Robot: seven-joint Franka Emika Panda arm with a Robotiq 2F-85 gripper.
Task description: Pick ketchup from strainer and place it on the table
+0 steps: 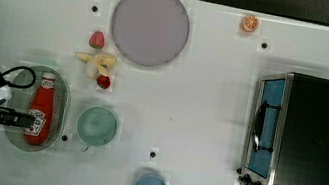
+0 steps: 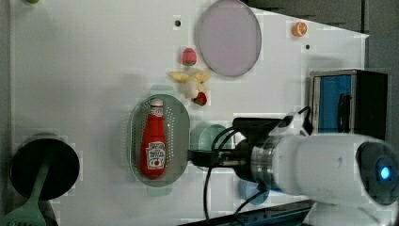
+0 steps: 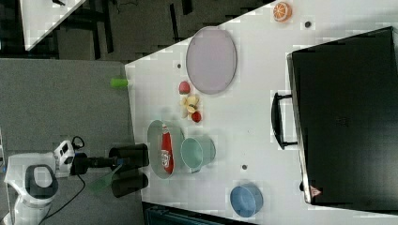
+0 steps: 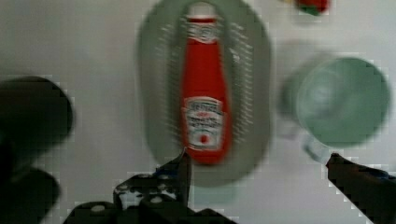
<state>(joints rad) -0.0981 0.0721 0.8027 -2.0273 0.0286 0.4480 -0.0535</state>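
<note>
**Bottle lies flat, jaws wide and not yet on it**

The ketchup (image 1: pixel 41 111) lies lengthwise in the strainer (image 1: pixel 63 101), near the table (image 1: pixel 201 103) edge by the arm, cap toward the plate (image 1: pixel 149 26). Our gripper (image 4: pixel 254 170) hangs open above. It probably risks snagging the strainer wall or bumping the cup (image 1: pixel 97 126).

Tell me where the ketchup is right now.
The ketchup lies flat in the strainer at the top view's left, cap pointing toward the strawberries, with the green cup just to its right.
</note>
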